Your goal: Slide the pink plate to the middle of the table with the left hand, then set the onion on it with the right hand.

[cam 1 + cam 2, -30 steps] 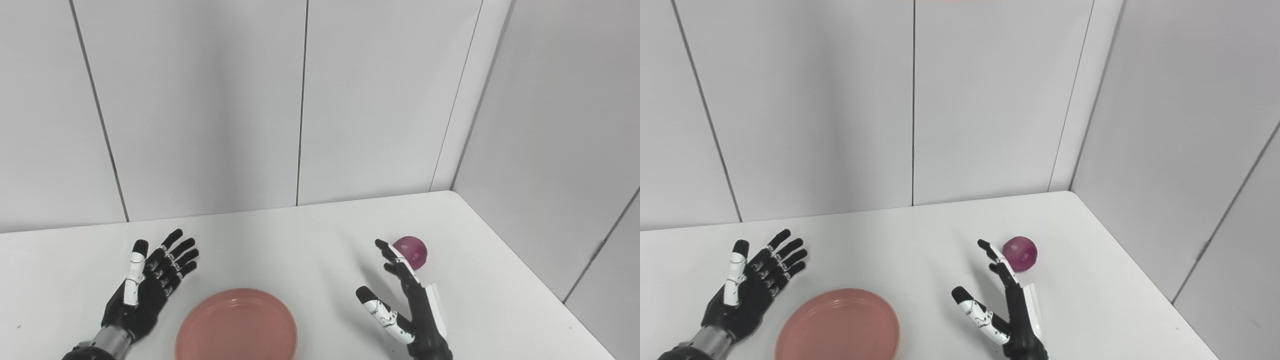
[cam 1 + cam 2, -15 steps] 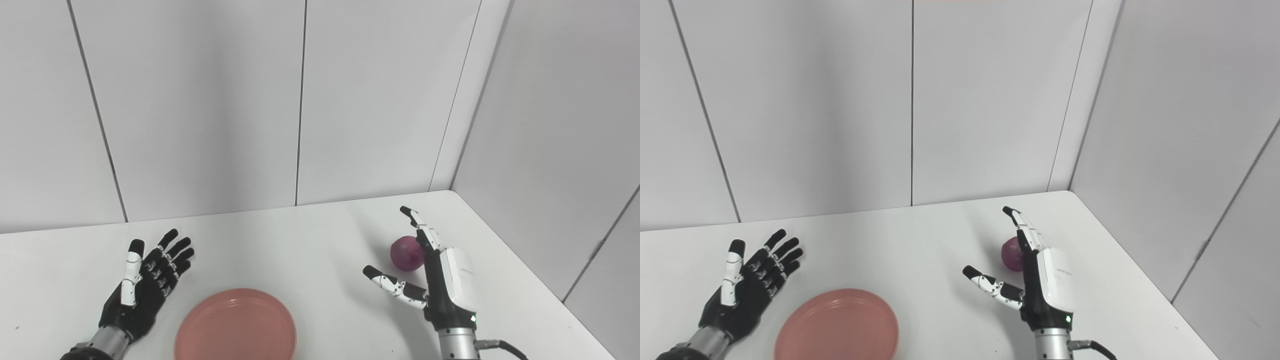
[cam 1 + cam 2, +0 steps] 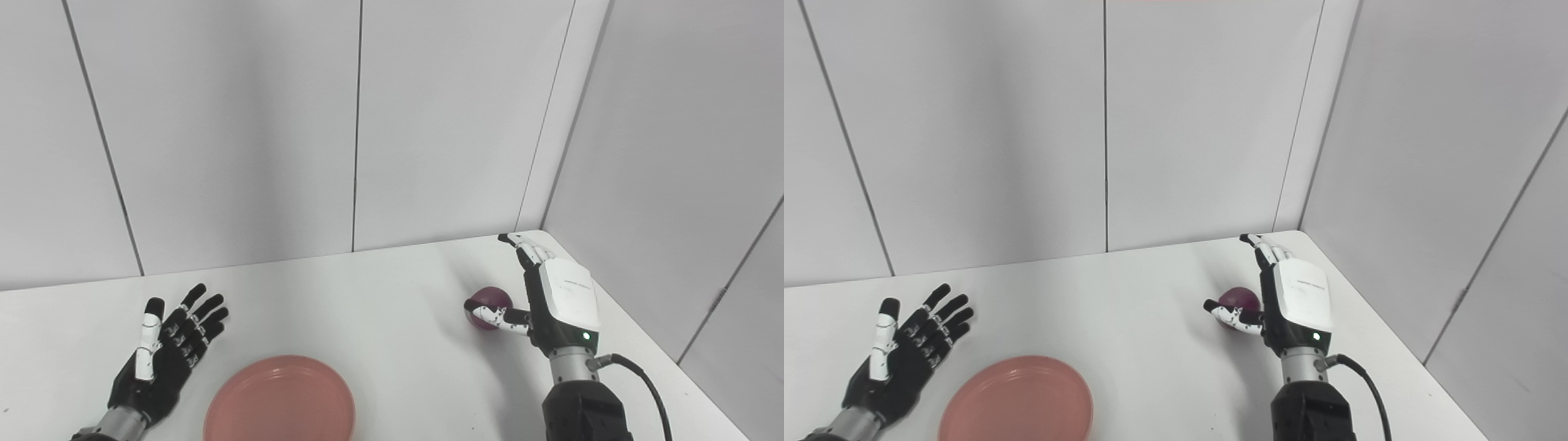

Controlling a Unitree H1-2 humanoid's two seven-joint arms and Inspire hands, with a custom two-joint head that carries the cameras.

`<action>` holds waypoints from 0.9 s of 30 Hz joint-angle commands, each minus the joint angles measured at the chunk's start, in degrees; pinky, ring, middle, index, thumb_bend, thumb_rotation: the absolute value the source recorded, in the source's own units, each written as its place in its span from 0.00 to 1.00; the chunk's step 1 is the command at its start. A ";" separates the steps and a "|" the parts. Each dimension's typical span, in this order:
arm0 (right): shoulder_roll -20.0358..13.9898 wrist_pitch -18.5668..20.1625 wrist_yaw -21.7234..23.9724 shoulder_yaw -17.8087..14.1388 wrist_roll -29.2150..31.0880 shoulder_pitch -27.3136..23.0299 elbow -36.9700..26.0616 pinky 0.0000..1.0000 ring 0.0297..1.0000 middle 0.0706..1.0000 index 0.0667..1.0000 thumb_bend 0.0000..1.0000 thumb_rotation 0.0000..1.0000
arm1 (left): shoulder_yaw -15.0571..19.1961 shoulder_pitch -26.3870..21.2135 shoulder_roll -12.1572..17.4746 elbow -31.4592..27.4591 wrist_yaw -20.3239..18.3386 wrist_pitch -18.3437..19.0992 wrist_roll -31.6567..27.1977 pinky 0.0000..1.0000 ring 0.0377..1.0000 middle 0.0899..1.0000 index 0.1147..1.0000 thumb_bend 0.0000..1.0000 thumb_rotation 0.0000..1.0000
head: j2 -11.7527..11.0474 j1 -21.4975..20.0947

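Right robot hand [image 3: 554, 294] just swung behind the onion [image 3: 488, 299], thumb curling round, not clamped yet; left robot hand [image 3: 160, 361] idles open beside the plate [image 3: 278, 401].

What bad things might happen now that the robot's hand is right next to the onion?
1. The onion is round and the right hand has not closed on it; a bump might roll it toward the near table edge.
2. With the fingers straight and only the thumb in front, a grip may slip.
3. The pink plate sits far off, so the carry is long.
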 commanded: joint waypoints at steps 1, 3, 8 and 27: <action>-2.84 1.50 1.57 0.40 -1.13 -2.92 0.89 0.67 0.82 0.85 0.83 0.99 0.41 | -0.42 6.31 1.52 3.89 1.76 6.10 1.96 0.98 0.92 0.91 0.95 0.69 0.98 | 0.13 0.01; -4.12 1.53 2.91 0.79 -0.86 -3.72 2.36 0.65 0.81 0.84 0.82 0.99 0.40 | -0.45 6.31 1.53 3.78 1.86 6.19 2.00 0.98 0.92 0.91 0.95 0.69 0.98 | 0.13 0.01; -6.69 3.54 9.07 2.40 -1.83 -5.80 4.53 0.63 0.80 0.84 0.82 1.00 0.39 | -0.63 6.44 1.58 3.26 2.04 6.73 2.00 0.98 0.92 0.91 0.94 0.69 0.98 | 0.58 0.21; -9.33 9.23 20.31 6.65 -3.70 -11.16 12.13 0.53 0.73 0.82 0.79 1.00 0.36 | -0.63 6.59 1.66 3.36 2.04 6.36 1.99 0.94 0.91 0.90 0.93 0.68 0.96 | 0.88 0.84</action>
